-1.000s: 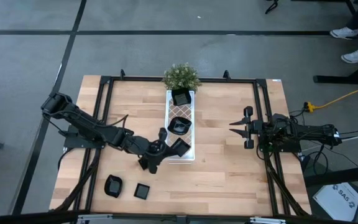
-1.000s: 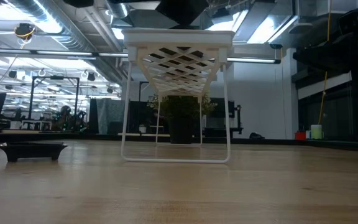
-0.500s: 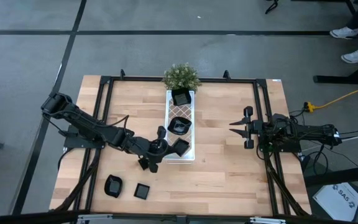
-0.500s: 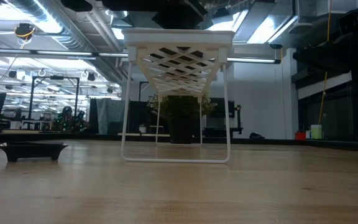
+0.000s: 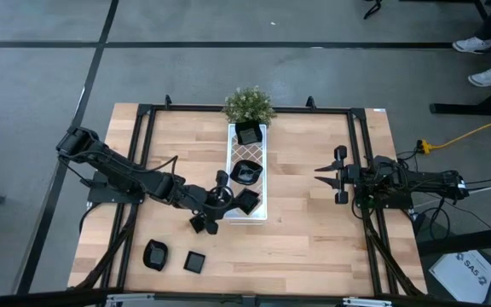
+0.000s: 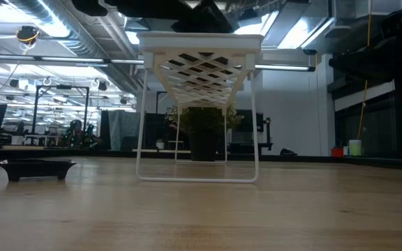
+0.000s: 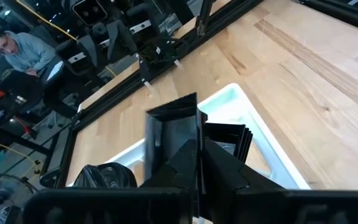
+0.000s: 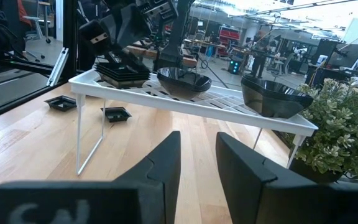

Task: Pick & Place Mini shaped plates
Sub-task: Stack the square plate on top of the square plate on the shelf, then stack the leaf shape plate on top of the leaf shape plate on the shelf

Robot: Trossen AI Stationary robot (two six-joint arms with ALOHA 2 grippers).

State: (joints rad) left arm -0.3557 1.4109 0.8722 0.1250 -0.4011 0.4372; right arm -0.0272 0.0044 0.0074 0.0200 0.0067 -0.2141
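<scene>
Fingers of my left gripper (image 5: 221, 201) pinch a small glossy black square plate (image 7: 173, 134), held on edge over the near end of the long white lattice tray (image 5: 257, 153). Below lies a stack of black square plates (image 5: 247, 201), so the drop is almost straight down. 3 more black dishes (image 5: 156, 254) wait on the wooden table (image 5: 314, 230). My right gripper (image 5: 324, 174) hangs well apart, its fingers spread slightly and empty.
</scene>
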